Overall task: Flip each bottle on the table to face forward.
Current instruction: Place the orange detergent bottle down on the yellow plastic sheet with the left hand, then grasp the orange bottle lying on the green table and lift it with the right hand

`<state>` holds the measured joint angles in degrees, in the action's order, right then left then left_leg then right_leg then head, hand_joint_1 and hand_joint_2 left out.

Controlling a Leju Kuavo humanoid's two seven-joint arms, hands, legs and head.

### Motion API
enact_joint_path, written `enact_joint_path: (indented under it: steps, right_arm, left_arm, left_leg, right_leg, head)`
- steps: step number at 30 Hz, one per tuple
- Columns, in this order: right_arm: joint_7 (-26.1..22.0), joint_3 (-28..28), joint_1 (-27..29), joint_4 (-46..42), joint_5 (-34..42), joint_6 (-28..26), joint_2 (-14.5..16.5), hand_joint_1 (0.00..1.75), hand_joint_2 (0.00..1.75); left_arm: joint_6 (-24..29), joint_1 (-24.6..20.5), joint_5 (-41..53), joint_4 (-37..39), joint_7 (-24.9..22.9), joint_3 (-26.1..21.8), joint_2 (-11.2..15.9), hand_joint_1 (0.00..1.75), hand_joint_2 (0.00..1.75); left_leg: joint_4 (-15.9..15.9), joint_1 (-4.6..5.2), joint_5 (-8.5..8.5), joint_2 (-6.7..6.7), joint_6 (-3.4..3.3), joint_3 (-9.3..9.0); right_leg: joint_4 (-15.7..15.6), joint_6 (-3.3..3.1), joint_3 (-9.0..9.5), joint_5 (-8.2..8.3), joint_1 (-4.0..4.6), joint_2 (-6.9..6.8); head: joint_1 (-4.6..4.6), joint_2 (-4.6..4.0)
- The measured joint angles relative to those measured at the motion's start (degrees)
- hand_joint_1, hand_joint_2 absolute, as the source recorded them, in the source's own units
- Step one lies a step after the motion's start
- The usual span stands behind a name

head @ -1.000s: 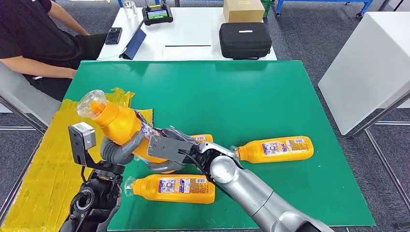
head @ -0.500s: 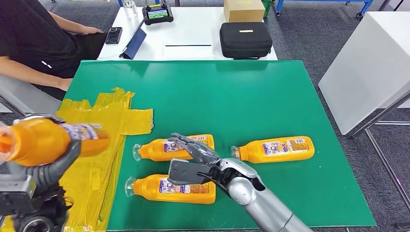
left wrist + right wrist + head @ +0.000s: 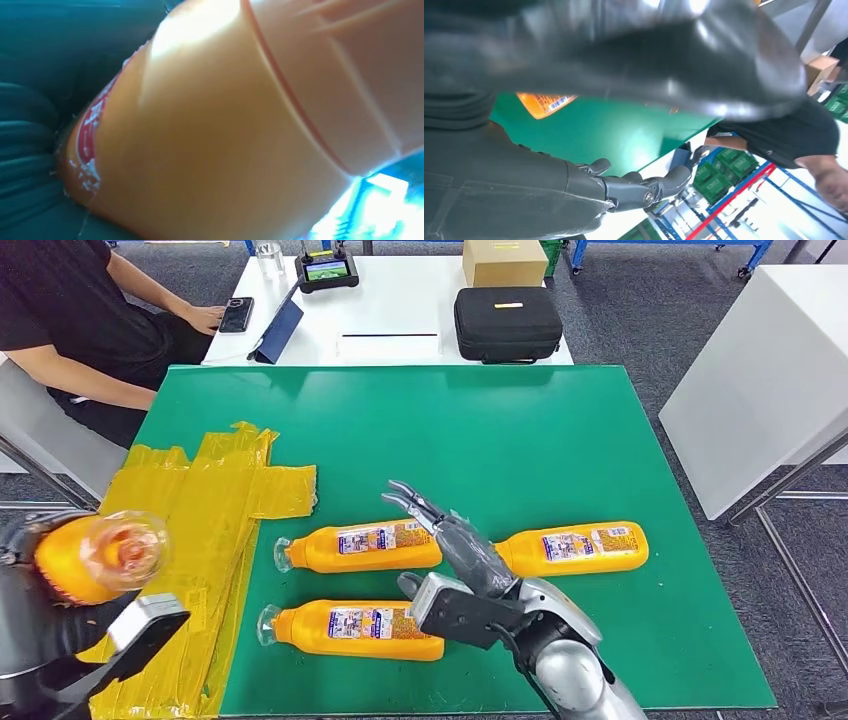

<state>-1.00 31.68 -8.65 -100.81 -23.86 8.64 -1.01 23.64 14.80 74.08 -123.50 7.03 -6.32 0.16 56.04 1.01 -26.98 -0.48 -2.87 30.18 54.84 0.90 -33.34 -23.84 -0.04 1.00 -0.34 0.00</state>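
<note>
Three orange bottles lie on their sides on the green table (image 3: 560, 440), labels up and clear caps to the left: one left of centre (image 3: 360, 545), one to its right (image 3: 572, 547), one near the front edge (image 3: 350, 628). My left hand (image 3: 45, 640) holds a fourth orange bottle (image 3: 95, 558) off the table's front-left corner, its clear cap turned toward the camera. That bottle (image 3: 225, 130) sits close against the ribbed cover of the hand (image 3: 22, 155). My right hand (image 3: 455, 540) hovers between the lying bottles, open, with fingers (image 3: 639, 189) spread and nothing in them.
Yellow taped sheeting (image 3: 200, 500) covers the table's left side. A person (image 3: 70, 320) sits at the back left beside a white table (image 3: 400, 315) carrying a black case (image 3: 507, 322), a cardboard box (image 3: 503, 260) and devices. Another white table (image 3: 760, 370) stands right.
My right hand let go of the lifted bottle and drew back, fingers spread. My left hand swung that bottle left, off the table's corner, turning its cap toward the camera.
</note>
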Motion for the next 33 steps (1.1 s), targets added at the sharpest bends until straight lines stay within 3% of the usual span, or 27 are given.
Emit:
enact_joint_path:
  steps: [2,9,19,20,23,24,28,32,33]
  right_arm:
    - [0.4,0.3,1.8,-2.7,-0.7,1.6,-1.1,0.0,1.75]
    - [0.8,4.8,5.8,-5.1,-2.8,4.5,-5.8,0.0,1.75]
    - [0.6,8.3,6.5,-5.1,-3.3,5.5,-9.6,0.0,1.75]
    - [0.7,8.4,6.5,-5.1,-3.6,5.6,-9.8,0.0,1.75]
    - [2.2,8.8,6.6,-4.9,-5.6,6.1,-10.5,0.0,1.75]
    - [2.8,8.9,6.8,-4.8,-6.4,6.3,-10.6,0.0,1.75]
    - [4.9,9.0,8.0,-4.6,-10.1,6.4,-11.1,0.0,1.75]
    - [5.9,9.0,8.8,-4.6,-11.9,6.7,-11.3,0.0,1.75]
    - [6.1,8.9,8.9,-4.5,-12.5,6.9,-11.3,0.0,1.75]
  left_arm:
    - [-2.4,-0.2,6.9,3.5,-3.8,1.5,1.7,1.75,1.75]
    - [-10.5,-2.8,15.3,16.7,-12.3,9.7,8.2,1.75,1.75]
    - [-13.5,-8.2,15.8,27.2,-15.5,17.2,14.0,1.75,1.75]
    - [-13.5,-8.7,15.8,27.9,-15.5,17.6,14.2,1.67,1.75]
    - [-13.6,-10.6,15.8,30.2,-14.8,18.7,14.5,0.36,1.75]
    - [-13.7,-11.2,15.8,30.8,-14.5,18.9,14.5,0.0,1.75]
    - [-15.4,-13.2,15.4,32.7,-14.2,19.2,13.7,0.0,1.75]
    - [-16.3,-14.2,14.9,33.5,-14.5,19.2,12.9,0.0,0.0]
    - [-16.6,-14.3,14.8,33.6,-14.5,19.1,12.7,0.0,0.0]
  left_leg:
    - [0.0,0.0,0.0,0.0,0.0,0.0]
    - [0.0,0.01,0.01,0.01,0.0,-0.01]
    - [0.0,0.01,0.01,0.0,0.0,0.02]
    - [0.0,0.01,0.01,0.0,0.0,0.01]
    - [0.0,0.01,0.01,-0.05,0.0,0.01]
    - [0.0,0.01,0.01,-0.04,0.0,0.01]
    - [0.0,0.01,0.01,-0.02,0.0,0.02]
    - [0.0,0.01,0.01,-0.01,0.0,0.03]
    - [0.0,0.01,0.01,-0.01,0.0,0.03]
  right_leg:
    - [0.0,0.0,0.0,0.0,0.0,0.0]
    - [0.0,0.0,0.04,0.01,-0.01,0.0]
    - [0.0,0.01,0.03,0.01,-0.02,-0.02]
    - [0.0,0.0,0.02,0.01,-0.02,-0.02]
    - [0.0,0.0,0.03,0.01,-0.02,-0.06]
    - [0.0,0.0,0.03,0.01,-0.02,-0.06]
    - [0.0,0.0,0.03,0.01,-0.02,-0.06]
    - [0.0,0.01,0.03,0.01,-0.02,-0.05]
    - [0.0,0.01,0.03,0.01,-0.02,-0.06]
  head:
    - [0.0,0.0]
    - [0.02,0.0]
    - [0.0,0.0]
    - [0.01,0.0]
    - [0.01,0.0]
    - [0.01,0.0]
    - [0.01,0.0]
    - [0.01,0.0]
    - [0.01,0.0]
